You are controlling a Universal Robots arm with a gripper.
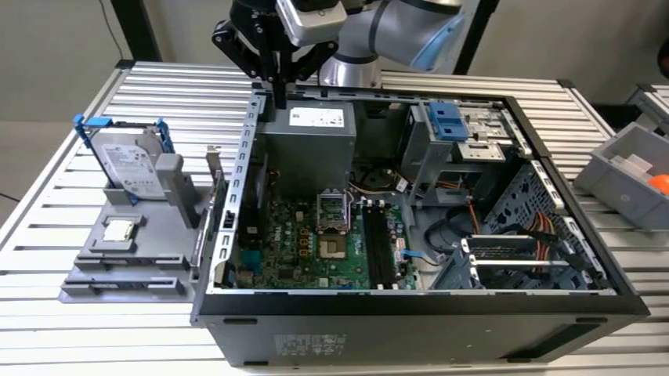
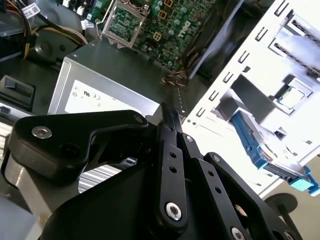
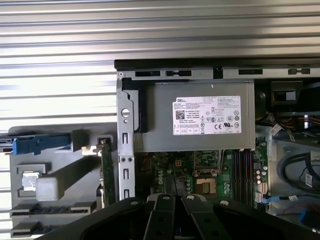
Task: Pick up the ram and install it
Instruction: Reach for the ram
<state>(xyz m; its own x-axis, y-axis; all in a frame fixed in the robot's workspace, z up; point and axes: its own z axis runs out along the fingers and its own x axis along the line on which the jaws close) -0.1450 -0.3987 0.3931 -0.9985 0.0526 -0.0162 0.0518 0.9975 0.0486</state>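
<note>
My fingers (image 1: 280,88) hang closed and empty over the computer case (image 1: 418,325), while the ram (image 1: 221,207) stands edge-up in its holder (image 1: 125,262) just beside the case wall, so I risk clipping that wall.

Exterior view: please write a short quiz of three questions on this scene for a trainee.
1. True or false: the gripper holds the ram.
2. The ram stands: A) in the motherboard slots; B) at the grey holder, outside the case; C) in the bin.
3. Fill in: the hard drive's frame is ___.
Key: 1 false; 2 B; 3 blue.
</note>
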